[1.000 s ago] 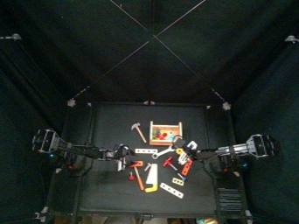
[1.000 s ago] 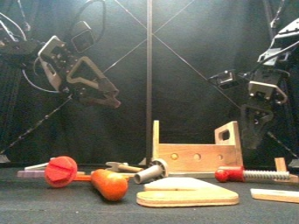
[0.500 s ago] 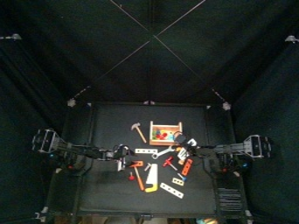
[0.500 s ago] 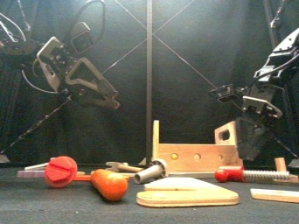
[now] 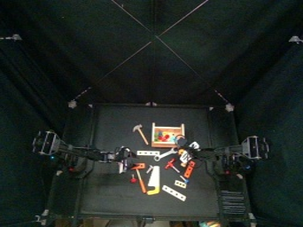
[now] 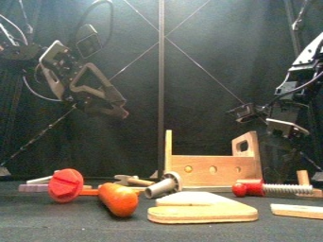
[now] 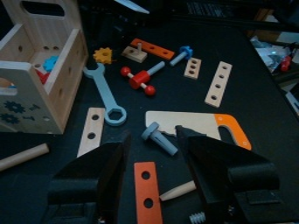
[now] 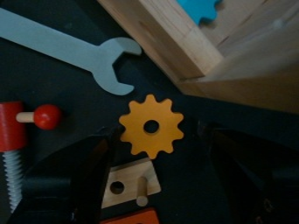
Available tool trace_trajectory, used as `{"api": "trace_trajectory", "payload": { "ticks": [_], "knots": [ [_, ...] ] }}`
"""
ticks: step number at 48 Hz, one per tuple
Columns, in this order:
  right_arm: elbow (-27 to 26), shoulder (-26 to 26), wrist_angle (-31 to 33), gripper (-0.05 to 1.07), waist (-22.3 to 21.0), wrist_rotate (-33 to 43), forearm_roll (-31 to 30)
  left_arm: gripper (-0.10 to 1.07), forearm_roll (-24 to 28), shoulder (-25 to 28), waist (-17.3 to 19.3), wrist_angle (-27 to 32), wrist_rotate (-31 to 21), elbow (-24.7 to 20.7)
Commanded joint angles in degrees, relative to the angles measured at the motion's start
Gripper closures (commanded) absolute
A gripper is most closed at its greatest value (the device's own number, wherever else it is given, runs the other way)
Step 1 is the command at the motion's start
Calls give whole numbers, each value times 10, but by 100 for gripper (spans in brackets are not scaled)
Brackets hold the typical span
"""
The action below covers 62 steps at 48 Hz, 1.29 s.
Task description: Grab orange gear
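Observation:
The orange gear (image 8: 152, 127) lies flat on the black table, close to a corner of the wooden toolbox (image 8: 222, 44). My right gripper (image 8: 162, 185) hangs over it, open, one jaw on each side just short of the gear and nothing held. The left wrist view shows the same gear (image 7: 104, 55) small beside the toolbox (image 7: 41, 70). My left gripper (image 7: 163, 166) is open and empty above the scattered parts. In the front view the left gripper (image 6: 108, 95) hangs high at the left and the right gripper (image 6: 280, 115) at the right.
A blue wrench (image 8: 70, 52) and a red bolt (image 8: 17, 122) lie next to the gear. An orange strip with holes (image 8: 126, 188) lies on the table below my left jaws. A wooden saw (image 7: 198, 127), wooden strips (image 7: 219, 83) and a red wheel (image 6: 66, 182) are strewn about.
The right arm has shifted inward over the table and its gripper has moved slightly down in the front view. The left arm has not moved.

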Motion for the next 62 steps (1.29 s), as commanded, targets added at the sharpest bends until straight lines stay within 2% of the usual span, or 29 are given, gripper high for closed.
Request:
{"api": "trace_trajectory", "payload": {
  "ticks": [1, 43, 62],
  "knots": [
    [2, -2, -8, 1, -2, 1, 4, 13, -1, -2, 0, -6, 0, -5],
    [14, 19, -47, 4, -14, 1, -1, 13, -1, -2, 0, -6, 0, -5],
    [7, 17, -41, 23, -11, 0, 4, 13, -1, -2, 0, -6, 0, -5]
  ]
}}
